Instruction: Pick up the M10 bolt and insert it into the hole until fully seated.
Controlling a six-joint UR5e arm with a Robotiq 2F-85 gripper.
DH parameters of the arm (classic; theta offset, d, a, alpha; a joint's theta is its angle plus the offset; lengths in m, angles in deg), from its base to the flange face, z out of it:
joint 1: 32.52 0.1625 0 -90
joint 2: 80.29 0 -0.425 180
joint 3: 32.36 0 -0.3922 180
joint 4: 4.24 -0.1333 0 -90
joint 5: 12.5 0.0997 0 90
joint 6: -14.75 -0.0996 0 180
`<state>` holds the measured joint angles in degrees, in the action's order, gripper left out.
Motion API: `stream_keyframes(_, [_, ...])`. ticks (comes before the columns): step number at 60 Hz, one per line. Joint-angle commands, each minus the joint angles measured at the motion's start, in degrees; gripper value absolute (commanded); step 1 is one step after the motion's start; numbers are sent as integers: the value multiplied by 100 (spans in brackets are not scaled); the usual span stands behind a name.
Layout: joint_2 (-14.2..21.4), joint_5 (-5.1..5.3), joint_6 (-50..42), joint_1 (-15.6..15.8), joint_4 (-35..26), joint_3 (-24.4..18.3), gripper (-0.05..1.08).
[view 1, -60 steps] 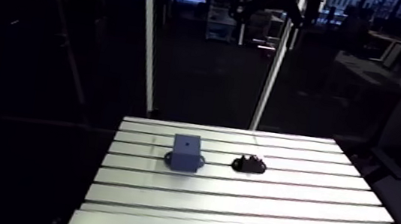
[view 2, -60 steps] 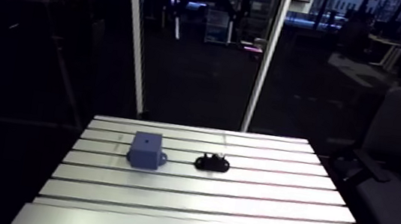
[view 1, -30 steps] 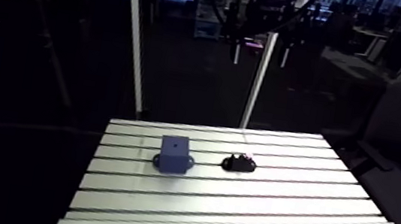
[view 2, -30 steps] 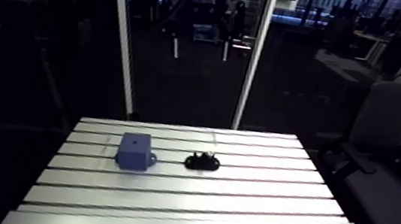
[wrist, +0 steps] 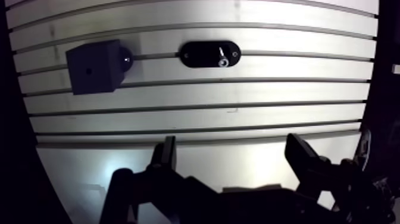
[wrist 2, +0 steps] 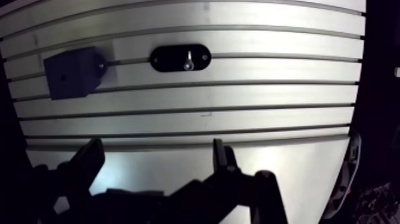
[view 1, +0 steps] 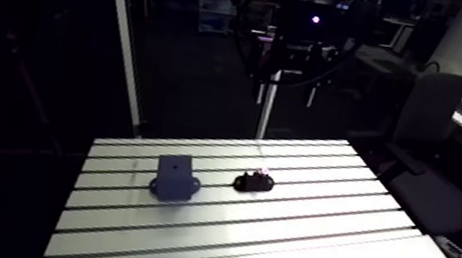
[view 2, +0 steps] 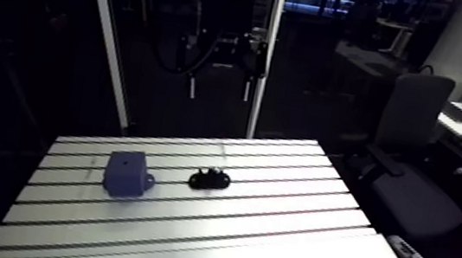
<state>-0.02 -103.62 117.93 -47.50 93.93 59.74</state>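
The surface (view 1: 314, 239) is smooth bare metal with a soft shine. The block (view 1: 174, 176) at centre left looks like matt grey-blue plastic. The black oval holder (wrist: 209, 54) looks smooth; the bolt (wrist: 222, 58) in it glints, metallic.

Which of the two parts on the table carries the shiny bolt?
The flat black oval holder, with the bolt glinting on it. The blue block beside it shows only a small hole.

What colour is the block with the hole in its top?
The block is dull blue-grey, clearest in the arm view.
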Motion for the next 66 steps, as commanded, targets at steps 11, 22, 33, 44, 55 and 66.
stream_keyframes(11, [-319,24,243,-199,638,343,1])
stream_keyframes(22, [-579,-3,176,-190,493,251,1])
stream_keyframes(33, [-835,-68,121,-190,454,201,1])
stream_keyframes(44, [-964,-91,10,-190,419,146,1])
stream_keyframes(55, [-1035,-164,-179,-174,492,213,4])
stream_keyframes(66, [-1123,-156,-377,-138,539,242,13])
